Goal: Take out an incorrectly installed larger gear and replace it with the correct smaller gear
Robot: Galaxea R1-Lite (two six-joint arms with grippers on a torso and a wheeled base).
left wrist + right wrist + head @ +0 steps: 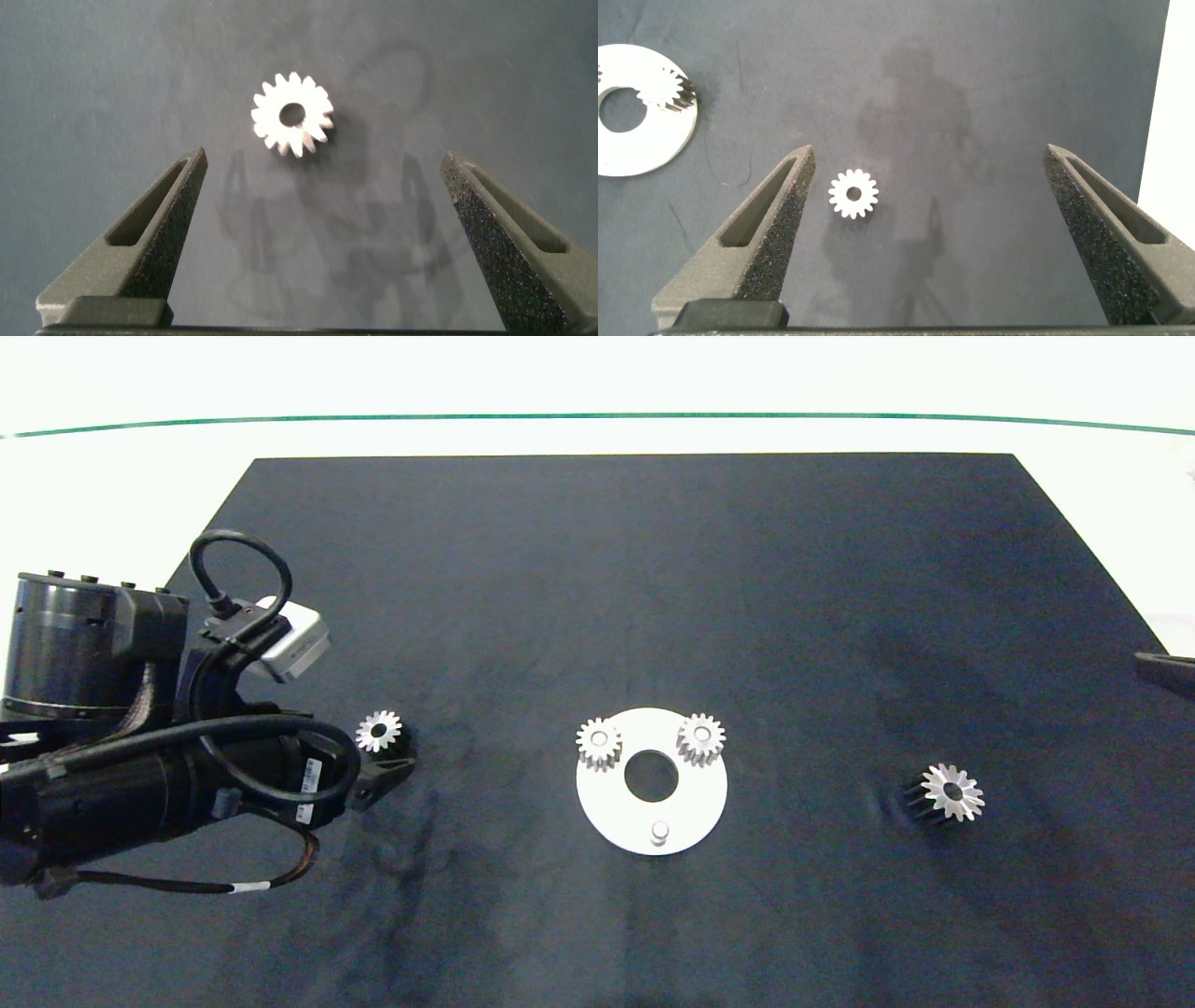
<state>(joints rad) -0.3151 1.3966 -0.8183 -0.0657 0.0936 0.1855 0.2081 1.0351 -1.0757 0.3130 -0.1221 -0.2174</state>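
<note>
**Smaller gear lies ahead of the wide left fingers; bare pin waits on the plate**

Head view: nearest the camera, the left arm reaches in low over the dark mat, and its left gripper sits just beside the smaller gear. At the middle lies the white plate, carrying two pin-centred gears and one bare pin. The larger gear rests on the mat well to the right, already off the plate. Only a sliver of the right arm shows at the edge.

Left wrist view: the fingers stand wide apart, holding nothing. The smaller gear lies flat ahead of them, roughly centred in the gap, with open mat all round. The left arm is clearly the nearer one.

Right wrist view: the right gripper hangs high with fingers wide and empty. The larger gear lies below, nearer one finger; the plate sits well off to the side.
</note>
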